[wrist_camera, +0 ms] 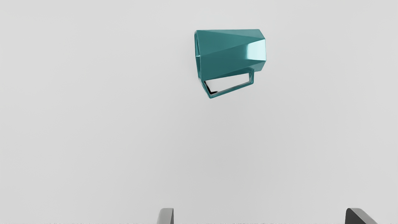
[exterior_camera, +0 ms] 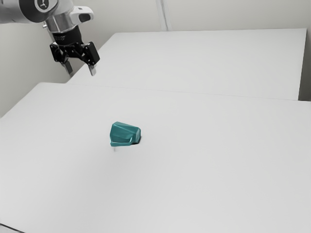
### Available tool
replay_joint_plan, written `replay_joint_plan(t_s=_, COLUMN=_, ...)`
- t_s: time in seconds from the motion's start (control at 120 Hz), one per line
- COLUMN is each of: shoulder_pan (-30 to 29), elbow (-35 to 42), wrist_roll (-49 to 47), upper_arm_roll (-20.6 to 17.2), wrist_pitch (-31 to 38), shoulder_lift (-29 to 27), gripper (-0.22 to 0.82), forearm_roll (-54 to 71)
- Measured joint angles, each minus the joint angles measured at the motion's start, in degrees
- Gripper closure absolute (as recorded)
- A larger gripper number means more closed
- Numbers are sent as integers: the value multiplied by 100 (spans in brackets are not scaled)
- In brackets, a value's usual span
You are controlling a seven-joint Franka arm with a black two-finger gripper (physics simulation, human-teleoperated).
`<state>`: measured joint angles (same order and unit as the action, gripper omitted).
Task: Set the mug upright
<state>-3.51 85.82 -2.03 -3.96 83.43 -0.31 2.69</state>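
My gripper (exterior_camera: 81, 72) hangs above the table at the upper left of the exterior view, well apart from the mug. In the wrist view the two fingertips of the gripper (wrist_camera: 259, 216) stand wide apart with nothing between them. A teal faceted mug (exterior_camera: 125, 134) lies on its side on the table, lower than the gripper and a little left of the exterior view's centre. Seen from the wrist, the mug (wrist_camera: 230, 53) has its angular handle on the side nearer the fingers. Its mouth points sideways; the inside is mostly hidden.
The white table (exterior_camera: 204, 165) spreads around the mug. Behind it in the exterior view is another white surface (exterior_camera: 204, 63), with a pale wall beyond. A thin dark line (exterior_camera: 12, 228) crosses the exterior view's lower left corner.
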Motion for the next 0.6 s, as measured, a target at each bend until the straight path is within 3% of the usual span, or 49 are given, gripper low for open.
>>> replay_joint_plan(t_s=0.142, shoulder_pan=62, elbow=14, wrist_roll=-22, upper_arm_roll=41, wrist_pitch=-30, shoulder_lift=-2, gripper=0, forearm_roll=-34)
replay_joint_plan(t_s=0.4, shoulder_pan=743, elbow=806, wrist_roll=406, upper_arm_roll=838, wrist_pitch=650, shoulder_lift=-172, gripper=0, forearm_roll=-758)
replay_joint_plan(t_s=0.6, shoulder_pan=307, elbow=1600, wrist_roll=1093, upper_arm_roll=1258, wrist_pitch=1456, shoulder_lift=-284, gripper=0, forearm_roll=-1652)
